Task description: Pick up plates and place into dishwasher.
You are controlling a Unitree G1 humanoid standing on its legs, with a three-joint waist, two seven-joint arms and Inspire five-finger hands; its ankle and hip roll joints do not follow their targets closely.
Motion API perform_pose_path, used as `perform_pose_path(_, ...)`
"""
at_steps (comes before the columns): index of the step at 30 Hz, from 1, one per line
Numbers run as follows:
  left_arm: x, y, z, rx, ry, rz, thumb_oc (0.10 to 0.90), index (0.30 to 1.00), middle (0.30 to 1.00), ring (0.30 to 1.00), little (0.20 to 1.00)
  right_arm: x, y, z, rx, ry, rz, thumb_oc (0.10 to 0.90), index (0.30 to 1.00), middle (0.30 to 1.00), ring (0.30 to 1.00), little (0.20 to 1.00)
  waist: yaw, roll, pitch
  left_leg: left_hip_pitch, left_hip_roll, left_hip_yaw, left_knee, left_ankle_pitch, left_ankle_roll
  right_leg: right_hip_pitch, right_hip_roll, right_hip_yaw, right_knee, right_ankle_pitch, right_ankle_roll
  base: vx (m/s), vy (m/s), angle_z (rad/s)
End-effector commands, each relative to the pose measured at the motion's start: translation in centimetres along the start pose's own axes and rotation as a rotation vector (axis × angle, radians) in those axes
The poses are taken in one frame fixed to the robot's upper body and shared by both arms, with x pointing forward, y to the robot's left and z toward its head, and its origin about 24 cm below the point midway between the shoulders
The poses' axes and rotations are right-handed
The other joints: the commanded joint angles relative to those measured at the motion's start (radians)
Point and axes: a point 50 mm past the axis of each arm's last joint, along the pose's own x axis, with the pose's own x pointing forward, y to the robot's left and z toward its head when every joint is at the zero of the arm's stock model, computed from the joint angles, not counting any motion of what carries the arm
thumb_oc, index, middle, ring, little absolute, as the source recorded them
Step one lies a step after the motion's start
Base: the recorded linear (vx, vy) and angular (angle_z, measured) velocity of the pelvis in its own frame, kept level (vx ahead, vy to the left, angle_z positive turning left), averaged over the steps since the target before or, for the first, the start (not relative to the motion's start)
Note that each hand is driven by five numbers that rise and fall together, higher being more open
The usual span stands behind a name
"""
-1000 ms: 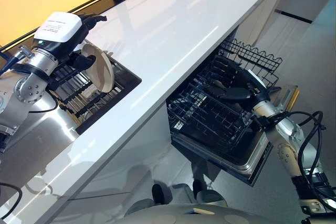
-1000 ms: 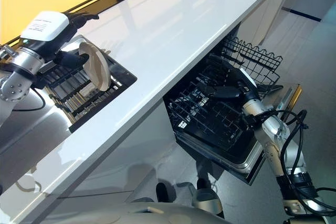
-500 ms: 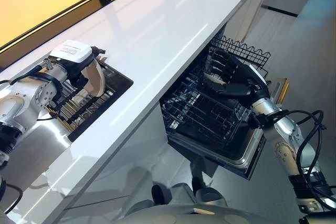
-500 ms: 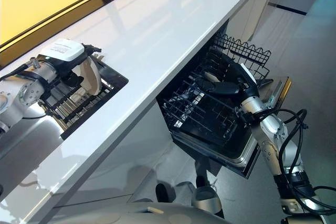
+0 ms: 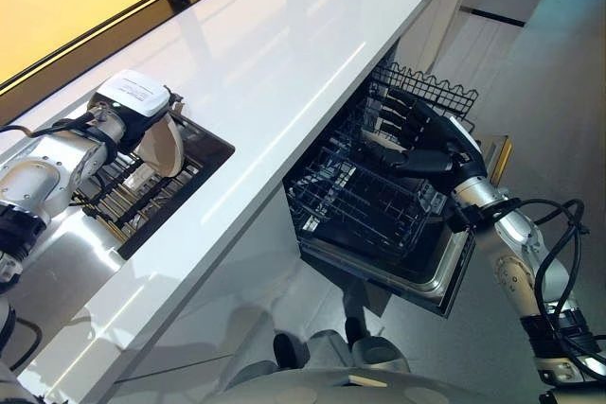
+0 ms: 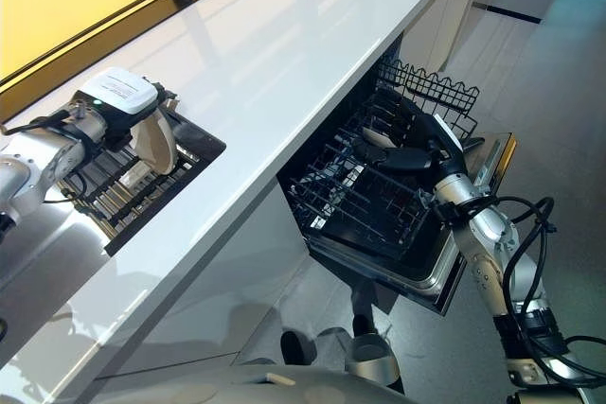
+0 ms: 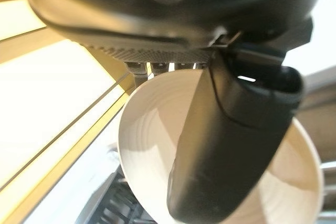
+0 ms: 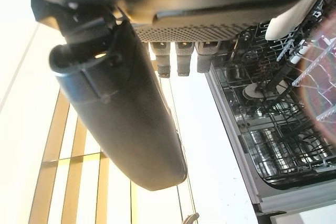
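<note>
One plate point(image 5: 163, 144) between left hand's open fingers

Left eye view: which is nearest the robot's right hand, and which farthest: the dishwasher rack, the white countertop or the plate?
1. Dishwasher rack, right under the right hand.
2. White countertop, beside it.
3. Plate, far left, between the left hand's open fingers in the drying rack.

We see a cream plate point(image 5: 163, 144) with faint concentric rings, a glossy white counter point(image 5: 275, 63), a black wire rack point(image 5: 365, 201).
</note>
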Motion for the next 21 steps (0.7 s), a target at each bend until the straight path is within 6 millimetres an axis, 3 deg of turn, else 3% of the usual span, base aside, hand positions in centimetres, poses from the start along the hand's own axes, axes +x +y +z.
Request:
perform_pose_path(1,-0.4,4.3,-4.8,0.157,0.161,0.08,0.751,0.858,0.858,0.858,0.851,1.3,1.2,6.4,-0.053,-0.314,0.102,0.8,0.9,0.9,0.9,0.9,-0.006,0.034,-0.105,0.026,-0.078,-0.058,0.002,-0.119,0.052,-0.035,0.069,-0.037,0.042,0.001,0.037,0.0,0.0,0.0)
perform_pose_path(2,-0.4,4.4,-4.8,0.167,0.159,0.07,0.742,0.851,0.851,0.851,0.842,1.3,1.2,6.4,-0.054,-0.317,0.101,0.8,0.9,0.9,0.9,0.9,-0.006,0.033,-0.104,0.027,-0.078,-0.058,0.002,-0.119,0.052,-0.035,0.069,-0.038,0.043,0.001,0.038,0.0,0.0,0.0)
perform_pose_path(3,-0.3,4.4,-4.7,0.183,0.155,0.053,0.55,0.686,0.686,0.686,0.65,1.2,1.2,6.5,-0.052,-0.319,0.1,0.8,0.9,0.9,0.9,0.9,-0.006,0.033,-0.103,0.027,-0.078,-0.058,0.002,-0.119,0.052,-0.035,0.069,-0.038,0.044,0.0,0.038,0.0,0.0,0.0)
perform_pose_path(4,-0.3,4.3,-4.5,0.198,0.15,0.03,0.413,0.568,0.568,0.568,0.513,1.2,1.3,6.5,-0.056,-0.322,0.099,0.8,0.9,0.9,0.9,0.9,-0.005,0.034,-0.103,0.027,-0.078,-0.059,0.002,-0.119,0.052,-0.035,0.068,-0.039,0.044,0.0,0.038,0.0,0.0,0.0)
perform_pose_path(5,-0.2,4.3,-4.4,0.211,0.146,0.014,0.413,0.568,0.568,0.568,0.513,1.3,1.4,6.6,-0.056,-0.325,0.096,0.8,0.9,0.9,0.9,0.9,-0.004,0.034,-0.103,0.027,-0.078,-0.06,0.002,-0.119,0.051,-0.035,0.068,-0.04,0.044,0.0,0.038,0.0,0.0,0.0)
perform_pose_path(6,-0.2,4.2,-4.3,0.22,0.141,0.001,0.1,0.3,0.3,0.3,0.2,1.3,1.5,6.7,-0.056,-0.327,0.095,0.8,0.9,0.9,0.9,0.9,-0.004,0.034,-0.103,0.027,-0.079,-0.062,0.002,-0.119,0.051,-0.035,0.068,-0.041,0.044,-0.001,0.038,0.0,0.0,0.0)
perform_pose_path(21,0.2,3.6,-2.9,0.284,0.062,-0.018,0.1,0.3,0.3,0.3,0.2,1.8,1.6,7.7,-0.078,-0.378,0.064,0.8,0.9,0.9,0.9,0.9,0.014,0.029,-0.103,0.027,-0.076,-0.081,0.002,-0.119,0.05,-0.028,0.069,-0.064,0.044,-0.009,0.032,0.0,-0.003,-0.02)
